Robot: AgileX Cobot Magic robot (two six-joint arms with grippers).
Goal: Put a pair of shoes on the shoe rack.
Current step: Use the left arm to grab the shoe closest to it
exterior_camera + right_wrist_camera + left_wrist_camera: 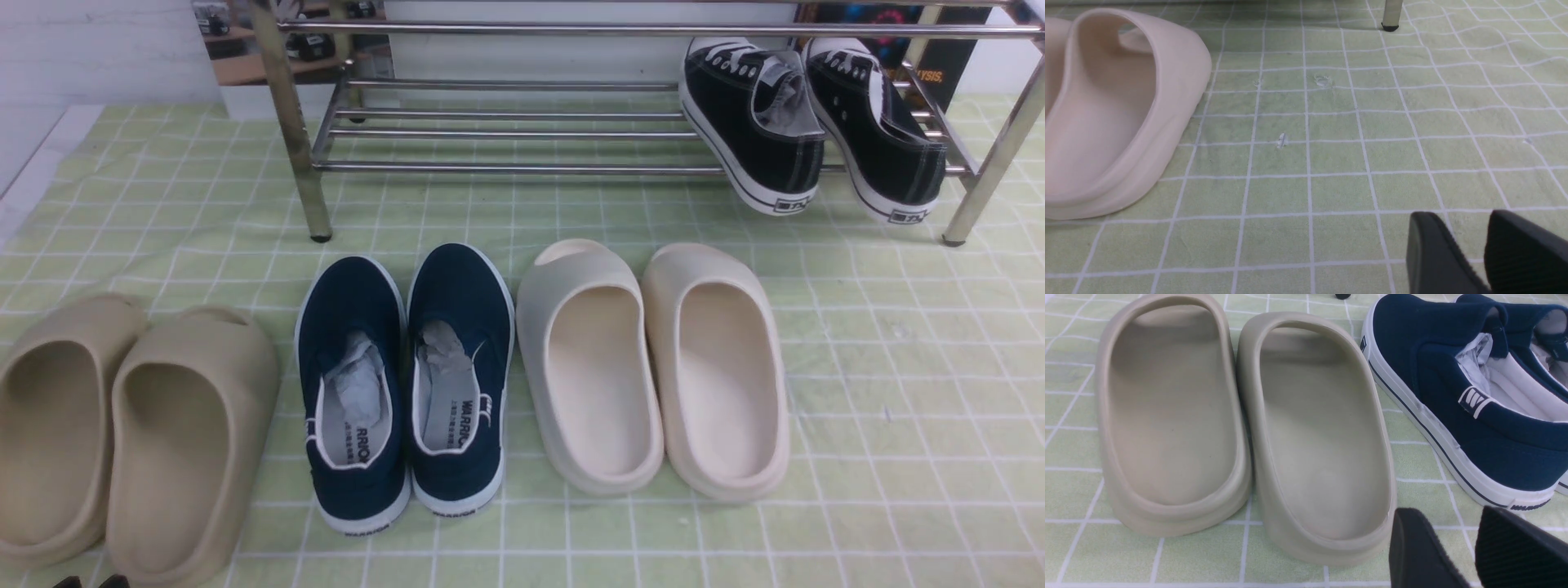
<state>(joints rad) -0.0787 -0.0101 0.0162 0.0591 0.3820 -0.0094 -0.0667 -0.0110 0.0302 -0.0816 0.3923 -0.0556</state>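
The left gripper (1437,514) is showing its two fingertips apart, with nothing between them, and the right gripper (1453,216) is holding its own tips apart too, above bare green checked cloth (1339,192)!

Around the left gripper, the taupe slides (1323,433) are lying just beside its fingertips, on the left, forming the near neighbour of the shoes. Beyond the shoes, to the right, the cream slides (600,384) are sitting, standing between them and the right gripper's side. Farther forward, the black lace-up sneakers (751,122) are occupying the right end of the shoe rack (522,170), heels hanging over its front bar.

And here are the navy slip-on sneakers (351,392), resting soles down on the cloth, ahead of the left gripper and to its right! Their toes are pointing forward to the rack, heels facing back to the robot, long axes running roughly front to back, side by side.

The cream slides are crowding the right shoe's outer edge, while a strip of cloth is separating the left shoe from the taupe pair. Ahead of the toes, cloth is lying open up to the rack, whose lower bars are running bare left of the black sneakers.
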